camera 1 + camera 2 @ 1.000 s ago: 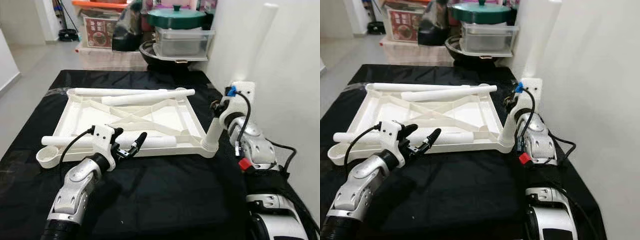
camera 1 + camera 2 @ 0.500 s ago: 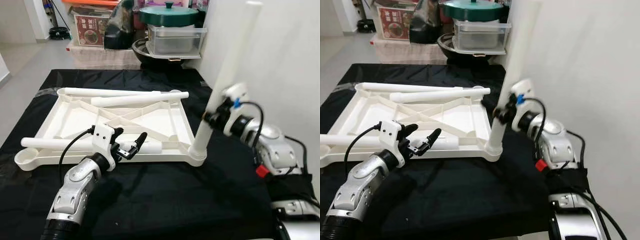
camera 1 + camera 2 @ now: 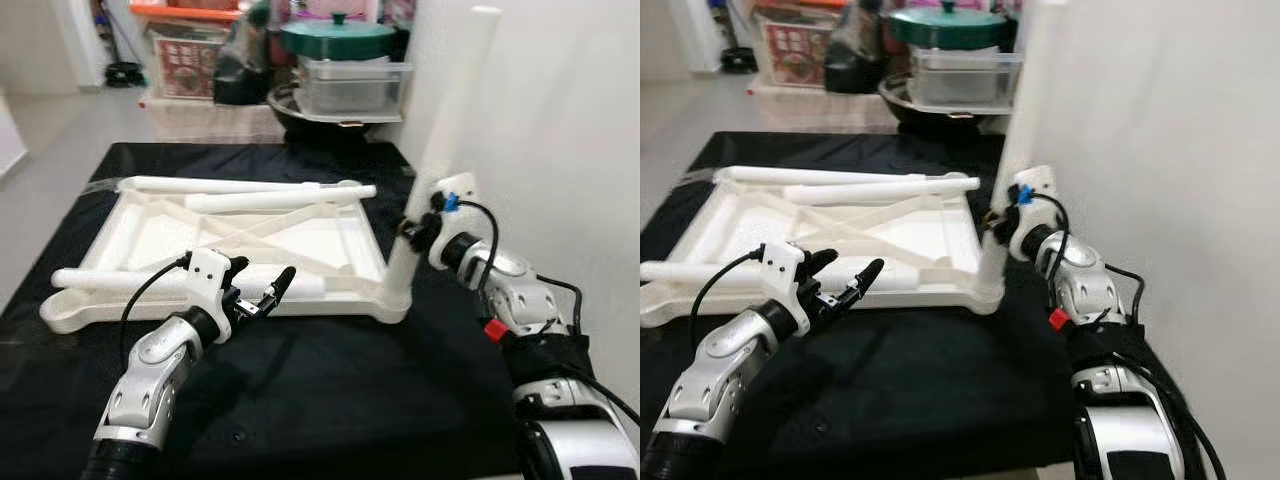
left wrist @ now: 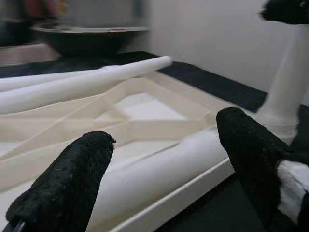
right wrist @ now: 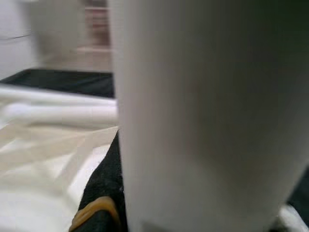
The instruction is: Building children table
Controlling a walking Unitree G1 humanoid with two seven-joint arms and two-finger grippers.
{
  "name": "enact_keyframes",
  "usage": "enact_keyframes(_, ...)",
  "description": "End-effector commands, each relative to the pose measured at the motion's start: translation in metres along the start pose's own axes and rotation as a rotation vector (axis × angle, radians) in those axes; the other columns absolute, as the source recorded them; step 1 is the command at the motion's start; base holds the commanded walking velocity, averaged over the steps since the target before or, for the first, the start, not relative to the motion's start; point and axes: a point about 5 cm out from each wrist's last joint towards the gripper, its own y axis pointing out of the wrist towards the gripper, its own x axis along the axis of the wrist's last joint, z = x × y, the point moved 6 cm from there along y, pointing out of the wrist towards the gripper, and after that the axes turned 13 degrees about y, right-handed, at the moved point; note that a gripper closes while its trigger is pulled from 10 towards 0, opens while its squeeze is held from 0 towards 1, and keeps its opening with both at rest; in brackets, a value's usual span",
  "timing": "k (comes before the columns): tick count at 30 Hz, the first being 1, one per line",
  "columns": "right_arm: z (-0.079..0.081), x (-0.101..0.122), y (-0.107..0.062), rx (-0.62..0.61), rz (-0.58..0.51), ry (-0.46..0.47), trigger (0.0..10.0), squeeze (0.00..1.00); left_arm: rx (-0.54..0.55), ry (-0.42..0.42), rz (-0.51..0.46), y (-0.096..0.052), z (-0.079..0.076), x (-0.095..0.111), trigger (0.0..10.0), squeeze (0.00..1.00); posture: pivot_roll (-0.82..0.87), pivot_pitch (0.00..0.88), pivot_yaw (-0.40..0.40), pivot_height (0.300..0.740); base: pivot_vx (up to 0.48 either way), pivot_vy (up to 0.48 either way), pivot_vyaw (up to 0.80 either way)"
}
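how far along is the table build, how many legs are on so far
One white leg stands upright in the near right corner socket of the upturned tabletop, with the right gripper shut on it. The left gripper hovers open by a loose leg lying along the near edge. Two more loose legs lie across the far edge, so three remain to fit.

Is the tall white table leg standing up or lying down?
Standing up. The table leg rises from the tabletop's corner socket, gripped by the right hand.
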Motion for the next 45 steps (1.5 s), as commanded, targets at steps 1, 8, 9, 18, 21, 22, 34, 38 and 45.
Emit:
enact_keyframes(1,-0.025,-0.007,-0.007,-0.182,0.004,0.010,0.0,0.00,-0.007,0.004,0.018,-0.001,-0.002,-0.005,10.0,0.00,0.01,0.000,-0.101,0.740,0.000,0.000,0.00)
enact_keyframes(8,0.013,-0.028,-0.008,-0.154,0.024,0.025,10.0,0.00,-0.015,0.004,0.018,0.000,-0.004,-0.004,10.0,0.00,0.02,0.000,-0.098,0.740,0.000,0.000,0.00)
enact_keyframes(9,0.015,-0.027,-0.006,-0.147,0.027,0.010,10.0,0.00,-0.012,0.006,0.020,0.000,-0.002,-0.005,10.0,0.00,0.02,0.000,-0.098,0.740,0.000,0.000,0.00)
enact_keyframes(18,0.013,0.009,-0.001,-0.072,-0.070,0.073,10.0,0.00,-0.013,0.001,0.020,-0.001,-0.003,-0.005,10.0,0.00,0.01,0.000,-0.093,0.740,0.000,0.000,0.00)
enact_keyframes(21,0.023,0.023,0.000,0.061,-0.078,0.077,10.0,0.00,-0.014,-0.002,0.020,-0.001,-0.004,-0.005,10.0,0.00,0.01,0.000,-0.091,0.740,0.000,0.000,0.00)
enact_keyframes(22,0.039,0.027,-0.005,0.203,-0.068,0.041,10.0,0.00,-0.015,-0.002,0.020,-0.001,-0.004,-0.005,10.0,0.00,0.01,0.000,-0.088,0.740,0.000,0.000,0.00)
enact_keyframes(34,0.104,0.007,-0.067,0.840,0.117,-0.199,10.0,0.00,-0.015,0.004,0.019,0.001,-0.003,-0.005,10.0,0.00,0.01,0.000,-0.095,0.740,0.000,0.000,0.00)
enact_keyframes(38,0.105,-0.007,-0.069,0.870,0.166,-0.217,7.5,0.00,-0.015,0.005,0.019,0.000,-0.004,-0.005,10.0,0.00,0.02,0.000,-0.096,0.740,0.000,0.000,0.00)
enact_keyframes(45,0.096,-0.023,-0.062,0.807,0.217,-0.173,0.0,0.00,-0.016,0.010,0.022,-0.001,-0.003,-0.006,10.0,0.00,0.02,0.000,-0.091,0.740,0.000,0.000,0.00)
